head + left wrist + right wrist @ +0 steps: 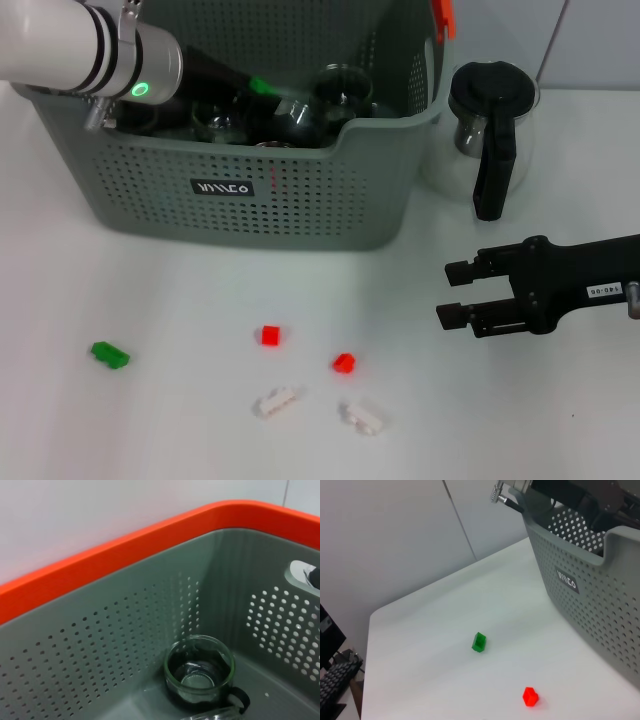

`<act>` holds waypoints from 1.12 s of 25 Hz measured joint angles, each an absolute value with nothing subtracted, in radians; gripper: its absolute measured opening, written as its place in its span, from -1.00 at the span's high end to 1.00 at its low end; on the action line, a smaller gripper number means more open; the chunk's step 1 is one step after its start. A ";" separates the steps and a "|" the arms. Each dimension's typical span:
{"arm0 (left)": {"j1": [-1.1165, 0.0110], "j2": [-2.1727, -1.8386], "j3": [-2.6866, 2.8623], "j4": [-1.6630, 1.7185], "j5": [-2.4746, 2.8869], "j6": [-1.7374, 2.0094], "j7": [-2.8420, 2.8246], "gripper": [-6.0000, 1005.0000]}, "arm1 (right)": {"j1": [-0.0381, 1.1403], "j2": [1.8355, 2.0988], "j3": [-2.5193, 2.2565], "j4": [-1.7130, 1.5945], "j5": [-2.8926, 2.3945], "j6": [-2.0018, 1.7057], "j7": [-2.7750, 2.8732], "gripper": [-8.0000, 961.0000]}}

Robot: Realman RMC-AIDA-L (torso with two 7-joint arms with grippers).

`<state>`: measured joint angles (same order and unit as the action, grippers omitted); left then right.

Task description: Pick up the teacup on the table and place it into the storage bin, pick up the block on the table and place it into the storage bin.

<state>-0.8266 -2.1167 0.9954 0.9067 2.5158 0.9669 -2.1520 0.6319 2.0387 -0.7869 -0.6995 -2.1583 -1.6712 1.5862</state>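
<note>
Left arm reaches into bin [300, 200]; left hand hidden, grip can't tell. Teacup [200, 672] upright on bin floor. Right hand [455, 292] open, hovering over counter [180, 420]. Blocks: green [110, 354], red [269, 335] on counter.

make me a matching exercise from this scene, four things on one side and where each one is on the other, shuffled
Things:
1. glass teacup
2. glass pitcher
3. green block
4. right gripper

Places:
A. on the table, on the robot's left, in front of the storage bin
B. hovering above the table, in front of the pitcher, jaws apart
C. on the floor of the bin
D. on the table beside the bin, on the robot's right

Pairs: 1-C, 2-D, 3-A, 4-B
</note>
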 joint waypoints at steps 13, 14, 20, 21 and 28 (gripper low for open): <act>-0.705 -2.136 0.949 1.214 2.341 1.159 -2.212 -0.61 | 0.636 2.037 -0.778 -0.699 -2.158 -1.670 1.586 -0.46; -0.680 -2.138 0.939 1.251 2.292 1.198 -2.205 -0.61 | 0.635 2.037 -0.778 -0.699 -2.158 -1.670 1.586 -0.46; -0.581 -2.152 0.788 1.354 2.081 1.529 -2.079 -0.60 | 0.635 2.037 -0.777 -0.699 -2.158 -1.670 1.586 -0.46; -0.571 -2.152 0.761 1.355 2.076 1.582 -2.059 -0.60 | 0.635 2.037 -0.777 -0.699 -2.158 -1.670 1.586 -0.46; -0.502 -2.144 0.589 1.414 2.133 1.909 -1.925 -0.60 | 0.635 2.036 -0.776 -0.699 -2.159 -1.670 1.587 -0.46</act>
